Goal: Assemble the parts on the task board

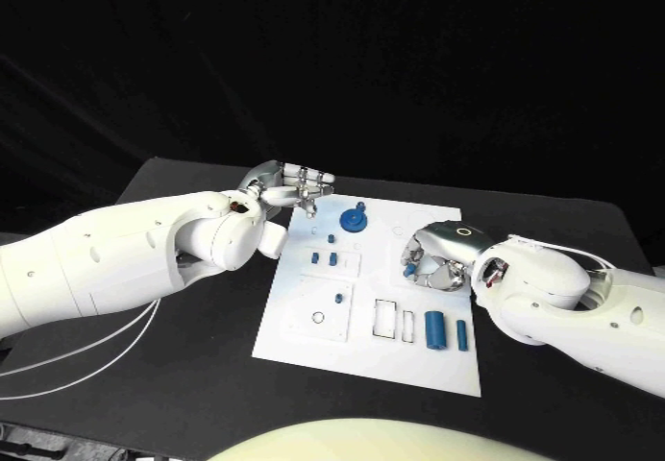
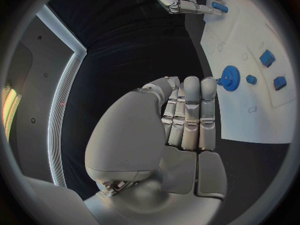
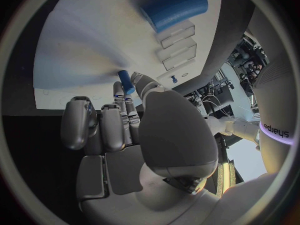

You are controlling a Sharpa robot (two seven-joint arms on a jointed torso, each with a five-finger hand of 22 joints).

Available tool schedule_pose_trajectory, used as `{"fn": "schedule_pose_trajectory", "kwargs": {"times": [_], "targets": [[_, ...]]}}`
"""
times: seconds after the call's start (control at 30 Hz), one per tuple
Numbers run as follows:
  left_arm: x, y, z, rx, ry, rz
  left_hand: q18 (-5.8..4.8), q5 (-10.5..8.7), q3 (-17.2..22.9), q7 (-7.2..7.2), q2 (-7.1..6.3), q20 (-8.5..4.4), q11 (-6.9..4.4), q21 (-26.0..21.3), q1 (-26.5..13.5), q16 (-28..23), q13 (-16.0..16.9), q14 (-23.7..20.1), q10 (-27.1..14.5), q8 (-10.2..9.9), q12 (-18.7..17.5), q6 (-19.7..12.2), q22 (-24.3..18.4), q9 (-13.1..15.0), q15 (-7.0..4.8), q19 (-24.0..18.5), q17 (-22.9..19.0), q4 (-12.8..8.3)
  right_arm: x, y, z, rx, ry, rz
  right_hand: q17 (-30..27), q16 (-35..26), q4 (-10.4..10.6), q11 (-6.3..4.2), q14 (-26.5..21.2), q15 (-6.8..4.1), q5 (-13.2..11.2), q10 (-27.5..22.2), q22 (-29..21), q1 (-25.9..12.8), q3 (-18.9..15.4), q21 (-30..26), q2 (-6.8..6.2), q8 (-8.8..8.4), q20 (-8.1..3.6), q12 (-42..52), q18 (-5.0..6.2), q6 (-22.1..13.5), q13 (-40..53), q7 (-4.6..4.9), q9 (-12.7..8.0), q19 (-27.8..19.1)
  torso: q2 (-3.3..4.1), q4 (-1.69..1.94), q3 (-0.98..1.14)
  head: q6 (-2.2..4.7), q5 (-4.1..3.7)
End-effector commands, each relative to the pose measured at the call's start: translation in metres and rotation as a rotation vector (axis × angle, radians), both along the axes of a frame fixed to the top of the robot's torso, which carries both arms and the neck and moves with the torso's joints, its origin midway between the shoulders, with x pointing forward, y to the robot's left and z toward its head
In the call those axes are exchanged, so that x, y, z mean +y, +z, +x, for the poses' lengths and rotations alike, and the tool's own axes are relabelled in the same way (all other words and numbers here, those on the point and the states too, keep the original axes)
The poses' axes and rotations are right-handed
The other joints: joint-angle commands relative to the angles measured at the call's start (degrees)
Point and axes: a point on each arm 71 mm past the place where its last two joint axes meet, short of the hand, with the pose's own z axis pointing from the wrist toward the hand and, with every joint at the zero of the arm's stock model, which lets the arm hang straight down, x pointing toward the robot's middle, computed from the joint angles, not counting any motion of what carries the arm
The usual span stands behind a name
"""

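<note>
Right hand (image 1: 441, 257) pinches a small blue part (image 3: 125, 81) over the task board (image 1: 312, 327); left hand (image 1: 288, 184), fingers curled empty, hovers at 11 o'clock. A loose pinch could drop it.

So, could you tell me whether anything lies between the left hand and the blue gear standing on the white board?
Nothing visible does: the left hand hovers beside the blue gear with bare white board between them.

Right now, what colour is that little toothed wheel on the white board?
Blue. The gear shows best in the left wrist view.
</note>
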Motion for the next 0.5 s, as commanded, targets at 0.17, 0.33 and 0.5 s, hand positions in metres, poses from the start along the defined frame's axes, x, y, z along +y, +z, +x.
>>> {"fn": "schedule_pose_trajectory", "kwargs": {"times": [0.17,0.33,0.5], "targets": [[-0.0021,0.0011,-0.0005,-0.001,-0.017,-0.009,0.76,0.05,0.0,0.01,0.62,-0.09,0.01,-0.3,0.0,-0.3,0.1,-0.2,-0.6,-0.2,0.4,-0.3,0.0,-0.1,0.01,-0.4,-0.1,-0.4,0.0006,-0.0046,0.0009,0.008,0.013,-0.021,0.4,0.6,0.3,-0.56,2.4,-0.82,0.2,2.7,8.1,0.7,0.8,1.1,1.21,1.03,-0.34,0.7,-0.57,2.4,0.2,-0.39,0.3,0.9,0.0,-0.05,0.02,-0.12,0.04],[-0.0022,0.001,-0.0005,-0.001,-0.018,-0.009,0.76,0.05,0.0,0.01,0.62,-0.09,0.01,-0.3,0.0,-0.3,0.1,-0.2,-0.6,-0.2,0.4,-0.3,0.0,-0.1,0.01,-0.4,-0.1,-0.4,0.0012,-0.0052,0.0019,0.003,0.007,-0.017,0.5,0.8,0.2,-0.95,2.5,-1.21,-1.2,4.1,8.4,1.5,1.9,1.7,2.0,1.36,-0.71,0.5,-0.68,3.6,0.3,-0.78,0.5,1.1,-0.01,-0.03,0.04,-0.2,0.01],[-0.0022,0.001,-0.0005,-0.001,-0.018,-0.009,0.76,0.05,0.0,0.01,0.62,-0.09,0.01,-0.3,0.0,-0.3,0.1,-0.2,-0.6,-0.2,0.4,-0.3,0.0,-0.1,0.01,-0.4,-0.1,-0.4,0.0013,-0.0046,0.003,-0.01,-0.002,-0.006,0.6,0.9,0.1,-1.23,2.5,-1.41,-2.1,4.9,8.6,1.9,2.9,2.0,2.68,1.58,-0.91,0.3,-0.76,4.3,0.4,-1.02,0.7,1.3,-0.04,-0.04,0.02,-0.26,-0.01]]}}
